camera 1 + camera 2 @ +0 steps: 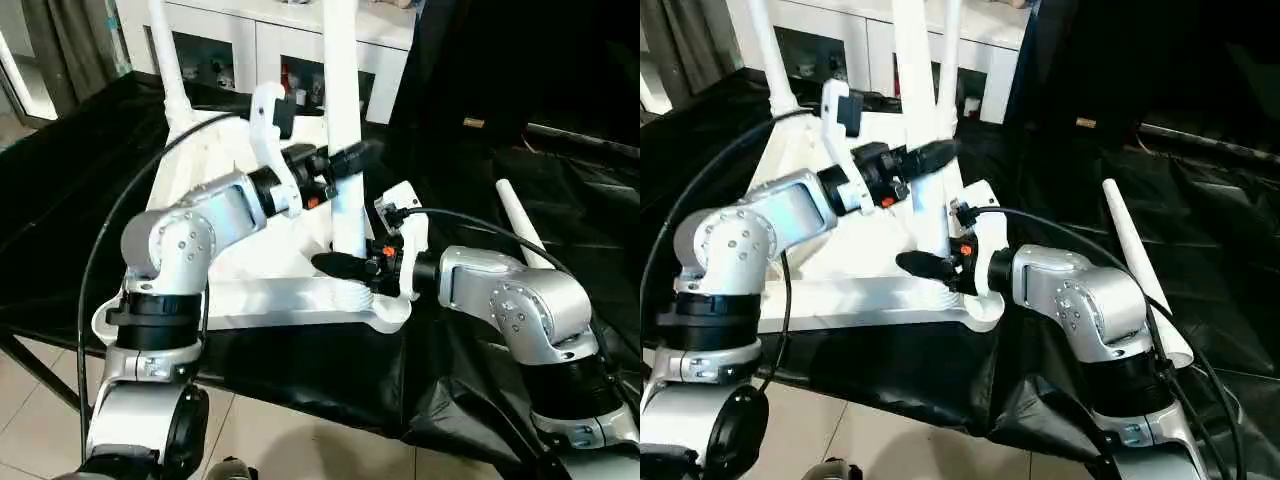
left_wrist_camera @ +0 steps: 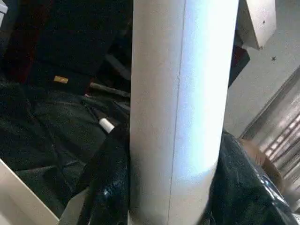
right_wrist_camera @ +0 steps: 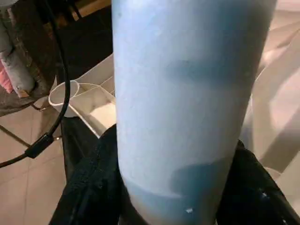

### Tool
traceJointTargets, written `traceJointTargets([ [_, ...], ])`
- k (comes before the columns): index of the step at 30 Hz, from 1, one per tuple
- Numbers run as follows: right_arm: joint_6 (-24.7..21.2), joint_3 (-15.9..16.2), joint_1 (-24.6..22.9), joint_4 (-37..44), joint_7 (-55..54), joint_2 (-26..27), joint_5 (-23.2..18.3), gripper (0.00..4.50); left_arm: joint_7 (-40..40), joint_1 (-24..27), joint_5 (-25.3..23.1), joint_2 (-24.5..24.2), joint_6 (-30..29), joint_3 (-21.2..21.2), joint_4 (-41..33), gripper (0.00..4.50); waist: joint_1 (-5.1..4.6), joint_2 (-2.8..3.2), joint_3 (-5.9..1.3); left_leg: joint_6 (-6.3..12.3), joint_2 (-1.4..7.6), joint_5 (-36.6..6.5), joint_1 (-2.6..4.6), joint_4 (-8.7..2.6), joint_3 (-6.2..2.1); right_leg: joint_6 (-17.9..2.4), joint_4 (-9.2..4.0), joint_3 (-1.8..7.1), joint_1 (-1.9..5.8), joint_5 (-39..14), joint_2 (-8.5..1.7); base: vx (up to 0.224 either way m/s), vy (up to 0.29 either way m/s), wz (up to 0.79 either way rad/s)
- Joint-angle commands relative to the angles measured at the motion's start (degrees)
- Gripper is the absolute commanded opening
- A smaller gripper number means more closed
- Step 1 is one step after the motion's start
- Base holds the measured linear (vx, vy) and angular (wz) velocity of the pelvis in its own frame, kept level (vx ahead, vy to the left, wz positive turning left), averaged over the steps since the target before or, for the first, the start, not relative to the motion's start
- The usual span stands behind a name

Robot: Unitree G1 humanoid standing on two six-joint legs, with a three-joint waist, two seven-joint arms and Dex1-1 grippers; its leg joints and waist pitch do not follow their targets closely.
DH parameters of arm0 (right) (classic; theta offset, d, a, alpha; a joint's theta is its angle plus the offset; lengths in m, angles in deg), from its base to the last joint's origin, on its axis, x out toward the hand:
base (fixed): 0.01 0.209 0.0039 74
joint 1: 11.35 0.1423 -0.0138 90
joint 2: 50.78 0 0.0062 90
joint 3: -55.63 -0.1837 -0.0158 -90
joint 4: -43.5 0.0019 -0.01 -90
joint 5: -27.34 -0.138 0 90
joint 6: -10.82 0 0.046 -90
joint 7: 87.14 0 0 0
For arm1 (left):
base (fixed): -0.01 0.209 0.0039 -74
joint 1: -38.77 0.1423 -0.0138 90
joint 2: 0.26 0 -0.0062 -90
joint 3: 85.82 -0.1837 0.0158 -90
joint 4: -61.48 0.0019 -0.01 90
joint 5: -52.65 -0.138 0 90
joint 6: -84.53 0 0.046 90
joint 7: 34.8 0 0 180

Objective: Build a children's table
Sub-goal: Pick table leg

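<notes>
Gripping the upright leg (image 1: 343, 150) from both sides, your two grippers hold the same tube at different heights. Your left gripper (image 1: 350, 160) is closed on it partway up, black fingers (image 2: 105, 187) wrapped around the white tube. Your right gripper (image 1: 340, 265) is closed on it lower down, just above where the leg meets the top (image 1: 290, 300). That top lies upside down on the black-covered worktop (image 1: 300, 370), ribbed side up, and the held leg stands at its near corner on your right. Beyond your left arm you can see another leg (image 1: 170, 70) standing upright at a far corner, and a third (image 1: 950, 60) rising behind the held one. A loose leg (image 1: 1135, 275) lies on the black cover, well apart from the top, off to your right. A white cabinet (image 1: 250, 45) stands behind the worktop.
</notes>
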Motion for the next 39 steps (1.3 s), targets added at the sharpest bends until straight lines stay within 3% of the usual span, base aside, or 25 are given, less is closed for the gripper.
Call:
traceJointTargets([
  [1, 2.8, -0.4, 0.7, -0.5, -0.5, 0.0, 1.5, 1.96, 0.7, -0.8, 1.4, 0.3, -0.4, -0.2, -0.6, 1.84, 0.13, 0.91, -4.41, -6.4, 1.62, -14.4, 2.05, -4.05, -1.24, -7.3, -4.23, 1.62, 2.11, -7.8, -2.37, 0.0, 0.0, 0.0],
  [3, 3.2, -0.9, 0.7, -0.8, -0.1, 0.5, 1.0, 1.96, 0.3, -1.0, 1.3, 0.4, -0.4, 0.2, -0.4, 1.84, 0.06, 1.04, -4.41, -6.27, 1.63, -14.6, 2.12, -4.05, -1.22, -7.5, -4.22, 1.64, 2.05, -7.4, -2.34, 0.0, 0.0, 0.0],
  [5, 3.0, -1.4, 0.9, -1.4, -0.2, 0.6, 0.8, 2.66, 1.3, -1.0, 1.5, -0.3, -0.9, 0.0, -0.5, 1.83, 0.05, 0.98, -4.4, -6.16, 1.62, -15.0, 2.17, -4.05, -1.21, -7.8, -4.22, 1.62, 2.07, -7.7, -2.32, 0.0, 0.0, 0.0],
  [12, 1.5, -2.4, 1.0, 0.2, 3.4, -1.1, -2.2, 3.16, 3.8, -1.1, 1.3, -2.7, -1.8, -1.4, -1.6, 1.82, 0.18, 0.66, -4.32, -5.8, 1.69, -14.6, 2.15, -4.1, -1.17, -7.4, -4.18, 1.65, 2.08, -8.5, -2.34, 0.0, 0.0, 0.0],
  [15, 1.9, -2.4, 0.7, 1.5, 7.6, -3.8, -3.4, 3.16, 7.1, -0.8, 3.4, -3.8, -2.7, -1.4, -2.7, 1.82, 0.24, 0.29, -4.3, -5.42, 1.61, -14.2, 2.12, -4.01, -1.04, -7.6, -4.24, 1.62, 2.16, -8.9, -2.38, 0.0, 0.0, 0.0],
  [19, 1.0, -2.2, 0.1, 3.5, 13.0, -7.0, -6.1, 3.21, 11.4, 0.1, 4.5, -6.4, -3.9, -3.2, -4.6, 1.82, 0.4, 0.32, -4.25, -4.64, 1.72, -13.2, 2.08, -3.93, -1.0, -8.2, -4.04, 1.66, 2.21, -8.0, -2.41, 0.0, 0.0, 0.0],
  [24, 0.4, -2.7, 0.0, 3.0, 14.3, -7.7, -7.4, 3.21, 15.0, 0.6, 6.6, -7.1, -4.5, -3.5, -6.0, 1.82, 0.35, 0.31, -4.16, -5.03, 1.75, -14.4, 2.11, -3.96, -0.99, -8.6, -4.32, 1.67, 1.96, -11.3, -2.57, 0.0, 0.0, 0.0],
  [39, 0.4, -1.5, -0.8, 2.2, 17.2, -8.0, -9.3, 3.21, 17.6, 1.2, 8.5, -7.1, -4.7, -4.8, -7.8, 1.82, 0.71, 0.27, -4.27, -4.84, 1.74, -13.4, 2.08, -3.85, -0.93, -9.1, -4.1, 1.66, 2.01, -9.8, -2.49, 0.0, 0.0, 0.0],
])
